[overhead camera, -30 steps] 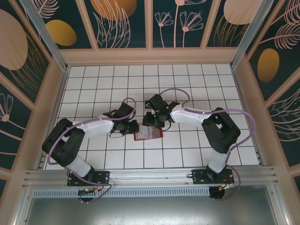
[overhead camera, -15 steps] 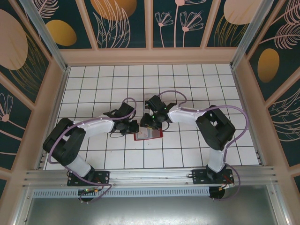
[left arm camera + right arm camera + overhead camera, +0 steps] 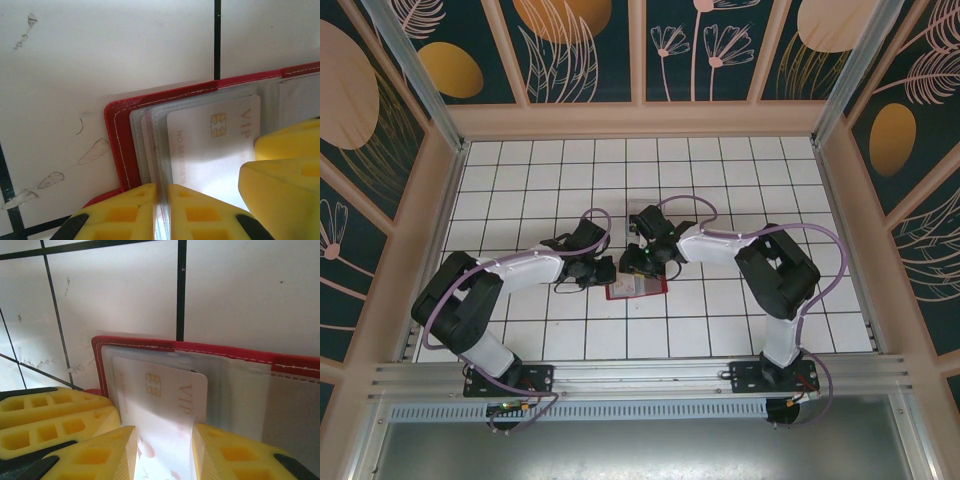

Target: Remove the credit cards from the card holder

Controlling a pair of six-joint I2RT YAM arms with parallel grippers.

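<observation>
Roughly in the middle of the white tiled table (image 3: 720, 170), between the two arms, the red holder (image 3: 638, 289) lies open and flat with its clear sleeves (image 3: 142, 150) facing up. From above, both arms reach inward and meet over its far edge, the left gripper (image 3: 605, 270) at the holder's left end and the right gripper (image 3: 640, 262) just beside it, over the far edge. In the left wrist view the left gripper's yellow fingers (image 3: 200, 220) are pinched nearly together on the edge of the holder's sleeves, with a thin strip of clear plastic caught between them, close to the stitched red corner. A pale card (image 3: 165, 390) with a gold chip (image 3: 153, 384) and the letters VIP sits partly in a sleeve, its printed end toward the red border. In the right wrist view the right gripper's jaws stand apart, one on either side of the card's face, with the pale surface showing in the gap; the card looks wider than that gap, and I cannot tell whether the tips press on it. The left gripper's fingers lie just beside them, at the holder's corner. Black grout lines cross the tiles beyond the holder.
</observation>
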